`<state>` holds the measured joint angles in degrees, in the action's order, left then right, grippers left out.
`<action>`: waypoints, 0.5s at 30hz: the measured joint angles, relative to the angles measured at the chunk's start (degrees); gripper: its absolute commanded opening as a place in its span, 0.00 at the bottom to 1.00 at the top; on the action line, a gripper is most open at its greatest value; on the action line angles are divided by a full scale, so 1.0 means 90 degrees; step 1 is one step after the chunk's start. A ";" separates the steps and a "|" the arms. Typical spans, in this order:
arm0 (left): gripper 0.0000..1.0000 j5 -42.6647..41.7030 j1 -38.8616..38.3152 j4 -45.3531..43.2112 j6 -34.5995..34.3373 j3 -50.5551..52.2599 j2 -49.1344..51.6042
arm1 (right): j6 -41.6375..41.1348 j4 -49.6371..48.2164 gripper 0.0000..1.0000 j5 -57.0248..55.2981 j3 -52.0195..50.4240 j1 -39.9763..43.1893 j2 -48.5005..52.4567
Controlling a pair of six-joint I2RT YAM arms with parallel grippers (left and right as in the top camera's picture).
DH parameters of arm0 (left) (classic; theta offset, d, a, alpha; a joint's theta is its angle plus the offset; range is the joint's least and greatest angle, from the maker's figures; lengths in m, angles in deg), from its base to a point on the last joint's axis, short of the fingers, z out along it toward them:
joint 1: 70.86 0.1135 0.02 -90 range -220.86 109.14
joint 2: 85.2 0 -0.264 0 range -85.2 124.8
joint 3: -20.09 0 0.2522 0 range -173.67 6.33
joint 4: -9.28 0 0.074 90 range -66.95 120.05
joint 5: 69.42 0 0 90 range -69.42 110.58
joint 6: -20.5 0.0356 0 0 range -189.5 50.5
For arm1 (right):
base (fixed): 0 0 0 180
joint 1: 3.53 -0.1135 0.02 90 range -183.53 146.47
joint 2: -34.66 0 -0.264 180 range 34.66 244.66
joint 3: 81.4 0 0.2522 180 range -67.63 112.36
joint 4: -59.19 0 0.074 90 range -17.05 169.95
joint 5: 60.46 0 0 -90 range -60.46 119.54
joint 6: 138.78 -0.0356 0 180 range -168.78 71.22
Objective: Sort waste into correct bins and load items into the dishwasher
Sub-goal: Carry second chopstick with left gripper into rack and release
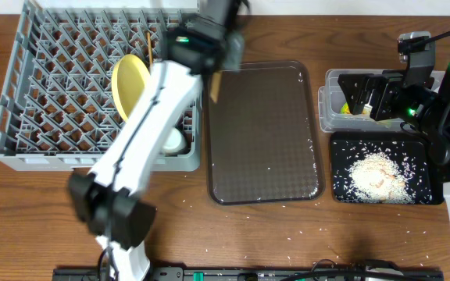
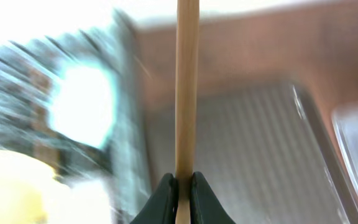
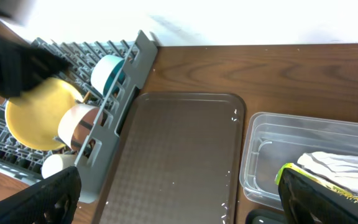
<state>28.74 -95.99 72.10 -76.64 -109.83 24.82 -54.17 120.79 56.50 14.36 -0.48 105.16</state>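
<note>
The left pincer (image 2: 182,180) is clamping a thin wooden chopstick (image 2: 188,87) at the right edge of the grey pegged dish rack (image 1: 22,152); the right pincer (image 3: 179,186) is hanging wide apart over the clear plastic tub (image 3: 253,155).

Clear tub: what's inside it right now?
A white crumpled wrapper and a green-yellow packet lie in the clear tub. The right gripper finger covers the tub's near right corner, so anything there cannot be seen.

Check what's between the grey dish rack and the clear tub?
The dark brown serving tray fills the gap between dish rack and clear tub; the overhead view shows it.
</note>
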 measured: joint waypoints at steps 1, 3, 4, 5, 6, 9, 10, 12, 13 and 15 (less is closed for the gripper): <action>0.07 0.0197 0.0117 -0.0165 0.0141 -0.0041 -0.0134 | 0.0000 0.0000 0.99 0.0000 0.0000 0.0000 0.0000; 0.07 0.0556 0.0452 -0.0588 0.0481 -0.0095 -0.0257 | 0.0000 -0.0002 0.99 0.0000 0.0000 0.0000 0.0000; 0.08 0.0661 0.0593 -0.0731 0.0595 -0.0097 -0.0248 | 0.0000 0.0000 0.99 0.0000 0.0000 0.0000 0.0000; 0.08 0.0746 0.0741 -0.0862 0.0695 -0.0087 -0.0197 | 0.0000 -0.0005 0.99 0.0000 0.0000 0.0000 0.0000; 0.08 0.0818 0.0923 -0.1076 0.0804 -0.0063 -0.0100 | 0.0000 -0.0002 0.99 0.0000 0.0000 0.0000 0.0000; 0.08 0.0954 0.1343 -0.1598 0.0998 -0.0053 0.0274 | 0.0000 0.0000 0.99 0.0000 0.0000 0.0000 0.0000; 0.08 0.0976 0.1477 -0.1717 0.1042 -0.0049 0.0420 | 0.0000 -0.0002 0.99 0.0000 0.0000 0.0000 0.0000; 0.07 0.1001 0.1710 -0.1921 0.1110 -0.0036 0.0699 | 0.0002 0.0000 0.99 0.0000 0.0000 0.0000 0.0000; 0.08 0.1013 0.1795 -0.1996 0.1129 -0.0024 0.0814 | 0.0000 -0.0005 0.99 0.0000 0.0000 0.0000 0.0000; 0.08 0.1042 0.1965 -0.2101 0.1156 0.0010 0.1086 | 0.0000 -0.0002 0.99 0.0000 0.0000 0.0000 0.0000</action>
<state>38.12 -78.31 53.20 -66.24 -109.74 34.59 -54.17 120.77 56.50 14.36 -0.48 105.16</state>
